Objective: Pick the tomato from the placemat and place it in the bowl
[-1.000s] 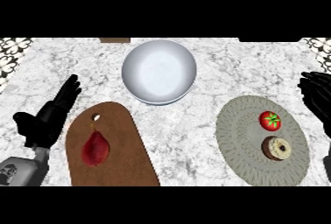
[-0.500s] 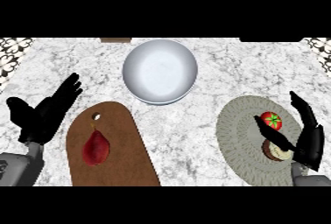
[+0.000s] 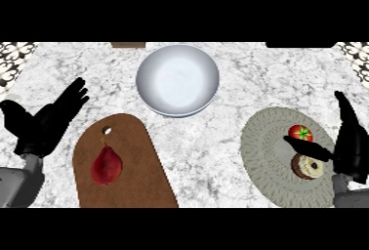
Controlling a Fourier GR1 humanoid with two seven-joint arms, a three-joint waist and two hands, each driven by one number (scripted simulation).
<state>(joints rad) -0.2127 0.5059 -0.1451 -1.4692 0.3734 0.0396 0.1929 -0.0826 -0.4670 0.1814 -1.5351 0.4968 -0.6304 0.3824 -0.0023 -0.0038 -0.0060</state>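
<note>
Since half a second ago, right hand (image 3: 351,146) has edged slightly away from the one tomato (image 3: 300,132), fingers straight, thumb just under it. Tomato sits on the one placemat (image 3: 263,156), at 4 o'clock from the one bowl (image 3: 177,80). Left hand (image 3: 45,122) rests open

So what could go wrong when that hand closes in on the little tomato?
The tomato sits right beside a doughnut-like pastry on the placemat, and the right hand has its thumb between them, so it might nudge or catch the pastry. The round tomato could also roll away if touched off-centre. Then it must be carried across to the bowl, where it could slip.
</note>
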